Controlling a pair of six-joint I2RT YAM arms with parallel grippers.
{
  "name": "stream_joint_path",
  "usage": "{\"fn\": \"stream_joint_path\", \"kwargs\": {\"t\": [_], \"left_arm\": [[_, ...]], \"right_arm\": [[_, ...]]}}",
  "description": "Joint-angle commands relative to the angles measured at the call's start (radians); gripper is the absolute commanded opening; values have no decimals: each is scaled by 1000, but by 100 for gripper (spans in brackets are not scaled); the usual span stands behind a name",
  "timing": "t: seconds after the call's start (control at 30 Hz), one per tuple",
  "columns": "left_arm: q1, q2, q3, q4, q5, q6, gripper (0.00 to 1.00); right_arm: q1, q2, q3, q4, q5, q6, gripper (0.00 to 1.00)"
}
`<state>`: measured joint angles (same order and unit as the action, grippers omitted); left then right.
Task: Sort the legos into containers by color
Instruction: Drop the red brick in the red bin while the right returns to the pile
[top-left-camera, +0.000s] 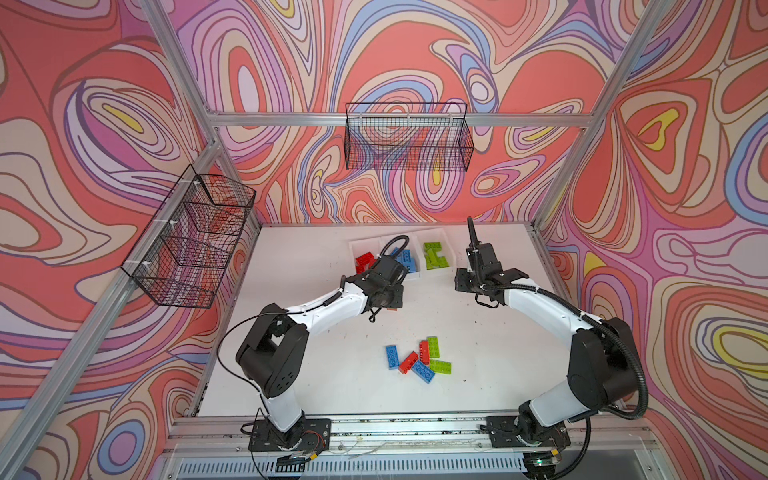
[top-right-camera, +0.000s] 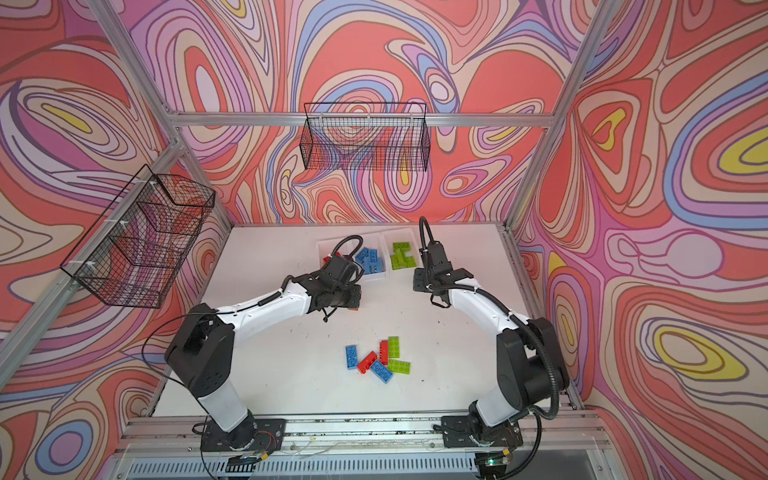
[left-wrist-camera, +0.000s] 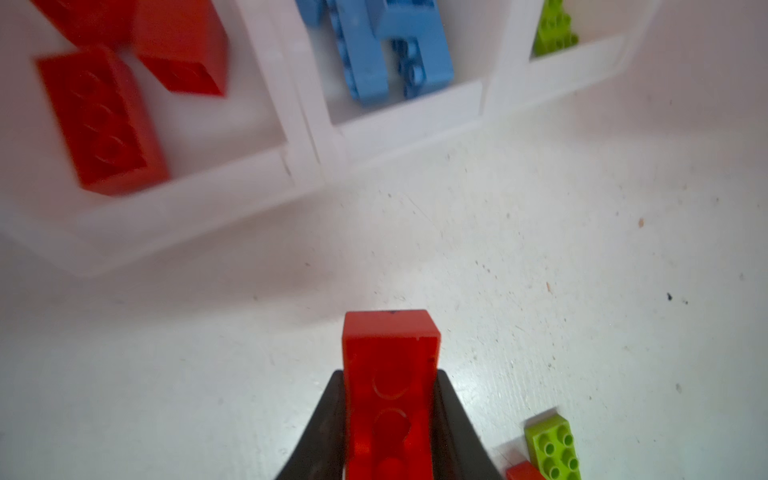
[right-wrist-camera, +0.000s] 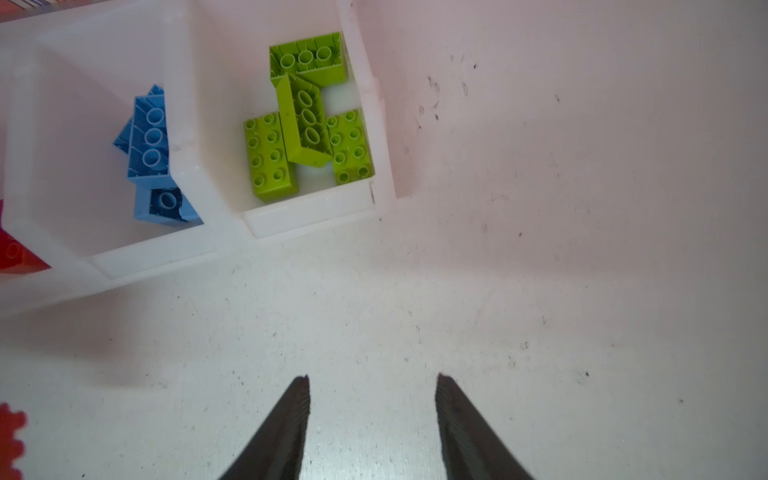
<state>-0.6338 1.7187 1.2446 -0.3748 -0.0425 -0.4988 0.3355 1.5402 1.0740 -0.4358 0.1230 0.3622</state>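
Red plastic is clamped between the fingers of the left pincer (left-wrist-camera: 390, 374). A red brick (left-wrist-camera: 390, 345) is gripped by its long sides, with its far end sticking out past the fingertips and its face of round tubes turned toward the wrist camera. Ahead of this pincer the containers (left-wrist-camera: 299, 137) are found, three white bins joined in a row on the white table (left-wrist-camera: 540, 232). Red legos (left-wrist-camera: 104, 120) are held in the bin ahead and slightly to the pincer's left. Blue legos (left-wrist-camera: 390, 54) are held in the one straight ahead, and lime green legos (right-wrist-camera: 307, 120) in the one ahead and to its right. The gripped brick is held short of the bins' near wall, not over any compartment.

The right pincer (right-wrist-camera: 372, 379) is seen with its jaws standing moderately apart and nothing between them. The bin of lime green legos is placed ahead of it and to its left, well clear of the fingertips.

Behind both pincers, between the two arms and toward their bases, a loose pile (top-left-camera: 417, 359) of six bricks is spread on the table. Two are blue, two red and two lime green, touching or overlapping one another. One lime green brick (left-wrist-camera: 555, 446) of that pile is caught behind and to the right of the left pincer.
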Motion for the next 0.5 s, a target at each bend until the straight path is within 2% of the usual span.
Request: {"fn": "stream_joint_path", "kwargs": {"t": [0.0, 0.23, 0.47], "left_arm": [[91, -18, 64, -52, -37, 116, 17], [250, 75, 201, -48, -2, 190, 18], [298, 269, 391, -59, -1, 223, 22]], "right_arm": [[28, -35, -61, -7, -6, 57, 52], [131, -80, -109, -51, 23, 98, 52], [258, -123, -157, -68, -1, 174, 55]]}}
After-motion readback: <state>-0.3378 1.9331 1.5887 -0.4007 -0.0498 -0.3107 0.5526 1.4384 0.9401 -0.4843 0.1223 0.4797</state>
